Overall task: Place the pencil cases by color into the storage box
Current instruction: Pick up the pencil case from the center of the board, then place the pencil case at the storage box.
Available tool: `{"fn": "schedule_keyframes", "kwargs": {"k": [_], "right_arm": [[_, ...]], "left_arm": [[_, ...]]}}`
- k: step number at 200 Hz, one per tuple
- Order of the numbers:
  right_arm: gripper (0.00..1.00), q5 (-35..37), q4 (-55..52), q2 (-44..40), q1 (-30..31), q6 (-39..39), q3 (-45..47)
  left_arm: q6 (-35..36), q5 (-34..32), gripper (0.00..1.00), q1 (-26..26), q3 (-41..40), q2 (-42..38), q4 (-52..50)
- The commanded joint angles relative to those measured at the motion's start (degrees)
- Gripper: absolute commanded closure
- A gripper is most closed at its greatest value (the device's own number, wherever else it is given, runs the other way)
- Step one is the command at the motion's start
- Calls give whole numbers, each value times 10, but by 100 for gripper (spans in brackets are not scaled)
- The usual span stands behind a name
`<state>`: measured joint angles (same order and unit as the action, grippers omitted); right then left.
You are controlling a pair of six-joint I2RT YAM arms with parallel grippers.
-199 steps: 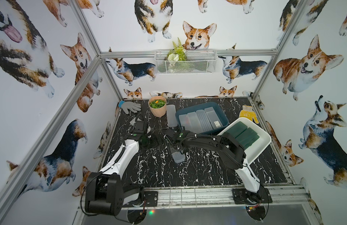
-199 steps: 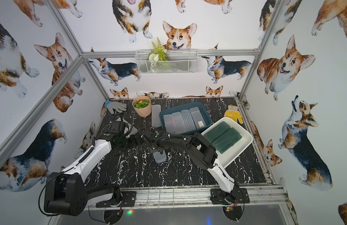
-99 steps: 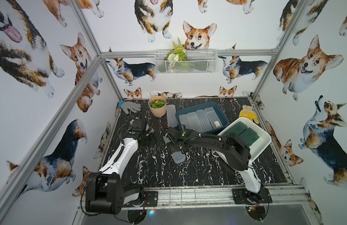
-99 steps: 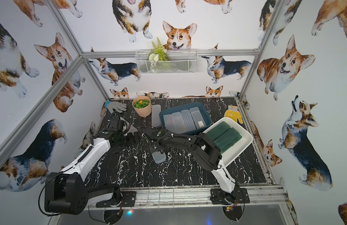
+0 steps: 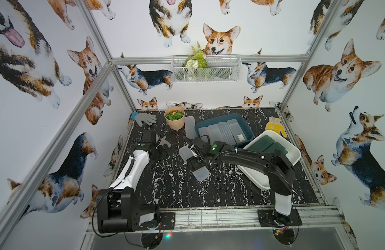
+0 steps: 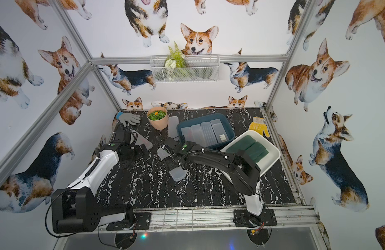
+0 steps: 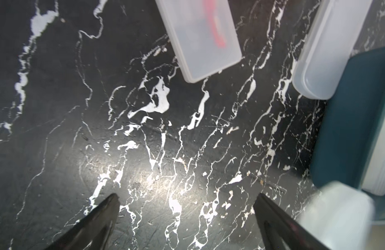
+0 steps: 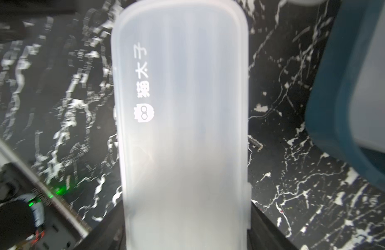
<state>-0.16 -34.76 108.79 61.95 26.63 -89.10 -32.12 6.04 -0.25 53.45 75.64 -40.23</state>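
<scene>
My right gripper [image 5: 194, 162] [image 8: 185, 227] is shut on a frosted white pencil case [image 5: 192, 164] [image 8: 180, 108], gripped across its width and held just above the table's middle. The blue storage box [image 5: 247, 129] holds several frosted cases [image 5: 224, 132]. Dark green cases [image 5: 271, 145] lie in the white storage box [image 5: 258, 179]. My left gripper [image 5: 163, 148] [image 7: 187, 197] is open over bare table. Another frosted case [image 5: 163, 140] [image 7: 200, 39] lies just beyond it. One more frosted case [image 5: 190, 127] [image 7: 330, 47] lies against the blue box's left side.
A peach pot of green plants [image 5: 174, 118] and a grey glove [image 5: 145, 118] sit at the back left. A yellow glove [image 5: 276, 127] lies at the back right. A wire basket [image 5: 205, 69] hangs on the back wall.
The right arm has risen a little with the frosted case still in its grip. The left gripper has drawn back slightly toward the far left, still open.
</scene>
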Motion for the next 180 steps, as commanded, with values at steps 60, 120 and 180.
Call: {"fn": "schedule_keyframes", "kwargs": {"k": [60,120,180], "right_arm": [[28,-60,24,-92,-68,-50,-18],[27,-56,14,-104,-165,-52,-52],[28,-56,16,-82,-280,-69,-49]], "left_arm": [[-32,32,0,44,64,44,-1],[-51,51,0,46,115,78,5],[-98,93,0,45,164,90,43]]}}
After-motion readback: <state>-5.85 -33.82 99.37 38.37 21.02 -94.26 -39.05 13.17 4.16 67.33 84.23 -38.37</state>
